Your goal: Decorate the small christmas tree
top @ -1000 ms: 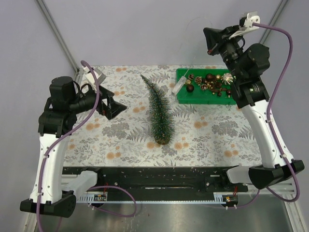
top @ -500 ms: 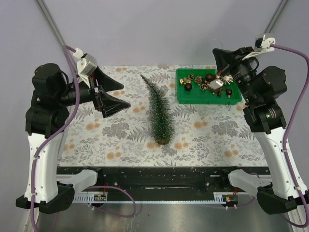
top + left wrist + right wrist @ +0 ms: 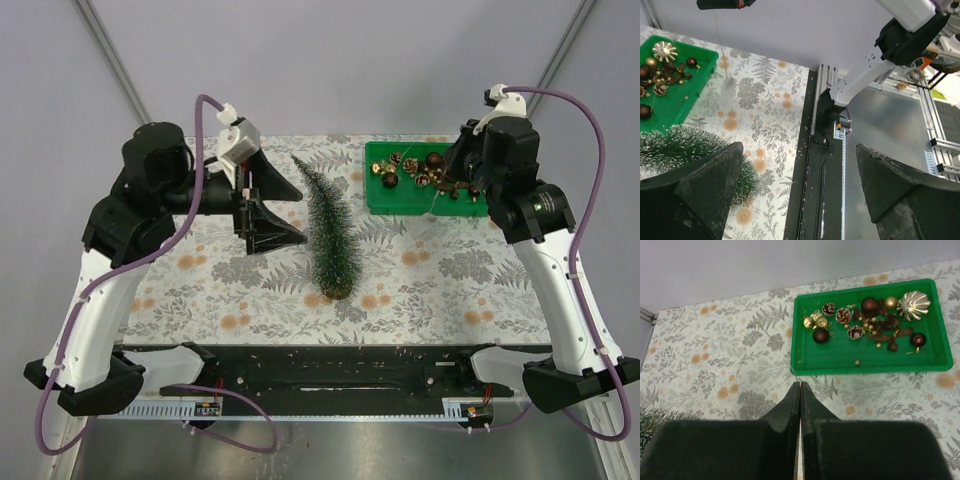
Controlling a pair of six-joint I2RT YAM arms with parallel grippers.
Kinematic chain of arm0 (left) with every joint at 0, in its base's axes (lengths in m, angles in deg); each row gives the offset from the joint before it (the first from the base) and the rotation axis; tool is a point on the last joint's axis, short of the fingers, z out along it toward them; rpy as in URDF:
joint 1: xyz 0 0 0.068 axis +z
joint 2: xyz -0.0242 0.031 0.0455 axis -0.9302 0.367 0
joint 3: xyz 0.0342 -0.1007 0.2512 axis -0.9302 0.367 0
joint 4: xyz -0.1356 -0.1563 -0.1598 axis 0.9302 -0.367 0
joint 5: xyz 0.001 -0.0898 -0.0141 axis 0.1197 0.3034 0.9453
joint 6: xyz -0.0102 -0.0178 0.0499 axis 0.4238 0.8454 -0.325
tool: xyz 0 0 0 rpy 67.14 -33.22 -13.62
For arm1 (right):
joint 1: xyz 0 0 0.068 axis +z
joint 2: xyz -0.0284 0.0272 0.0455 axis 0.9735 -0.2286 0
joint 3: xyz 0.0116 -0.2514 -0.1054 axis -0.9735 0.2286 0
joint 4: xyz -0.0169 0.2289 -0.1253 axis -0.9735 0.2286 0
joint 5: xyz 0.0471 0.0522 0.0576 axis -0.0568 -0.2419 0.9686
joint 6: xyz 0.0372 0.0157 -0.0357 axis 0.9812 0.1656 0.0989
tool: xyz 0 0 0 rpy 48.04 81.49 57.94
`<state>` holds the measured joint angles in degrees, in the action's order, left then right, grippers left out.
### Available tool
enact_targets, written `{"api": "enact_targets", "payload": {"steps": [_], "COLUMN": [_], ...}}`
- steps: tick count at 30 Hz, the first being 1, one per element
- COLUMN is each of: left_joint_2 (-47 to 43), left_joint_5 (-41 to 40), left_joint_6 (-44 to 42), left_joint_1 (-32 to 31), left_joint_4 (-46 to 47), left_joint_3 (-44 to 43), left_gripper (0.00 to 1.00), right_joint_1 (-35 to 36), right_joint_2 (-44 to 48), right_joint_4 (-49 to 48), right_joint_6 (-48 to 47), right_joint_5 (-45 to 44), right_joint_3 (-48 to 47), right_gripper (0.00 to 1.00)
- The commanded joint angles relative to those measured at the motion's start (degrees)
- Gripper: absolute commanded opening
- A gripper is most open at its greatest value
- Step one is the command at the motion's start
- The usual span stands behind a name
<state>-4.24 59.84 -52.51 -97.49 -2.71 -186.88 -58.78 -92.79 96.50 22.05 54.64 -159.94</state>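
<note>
Left arm (image 3: 95,310) and right arm (image 3: 560,290): white tubes, chunky black joints, purple cable (image 3: 598,150) off each wrist, white camera mount (image 3: 238,140), black wedge-shaped fingers (image 3: 705,195).

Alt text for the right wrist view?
The right gripper, jaws shut, hangs over a floral table just short of a green tray of pinecones, baubles and a gold ornament. The small christmas tree edges in at lower left.

I am operating inside a robotics lab test cell. Plain pale walls (image 3: 330,60) are enclosing the table on the far side, with bare aluminium struts (image 3: 110,55) running up its corners. My two arms are standing bolted to a black mounting rail (image 3: 330,365) at the near edge. Purple cables (image 3: 598,140) are trailing along both arms. A grey metal bench plate (image 3: 885,140) is lying nearer, and a floral cloth (image 3: 440,270) is covering the work surface.
</note>
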Motion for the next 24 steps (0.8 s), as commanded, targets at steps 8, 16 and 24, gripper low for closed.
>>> {"api": "enact_targets", "payload": {"steps": [8, 16, 24], "left_joint_2": [7.35, 18.51, 26.69], "left_joint_5": [-14.33, -19.78, -19.34], "left_joint_6": [-14.47, -15.63, -7.01], "left_joint_1": [-14.12, -22.58, -23.01], "left_joint_4": [-4.55, 2.38, 14.34], "left_joint_3": [-5.31, -9.17, -11.64], "left_gripper": [0.99, 0.99, 0.99], "right_joint_1": [-3.23, -3.41, -3.41], "right_joint_2": [-4.48, -3.26, -1.33], "right_joint_4": [10.29, 11.71, 12.23], "right_joint_6": [11.73, 13.23, 13.58], "right_joint_5": [17.78, 19.37, 22.70], "right_joint_3": [-10.94, -9.97, -11.38], "right_gripper": [0.00, 0.00, 0.00]}}
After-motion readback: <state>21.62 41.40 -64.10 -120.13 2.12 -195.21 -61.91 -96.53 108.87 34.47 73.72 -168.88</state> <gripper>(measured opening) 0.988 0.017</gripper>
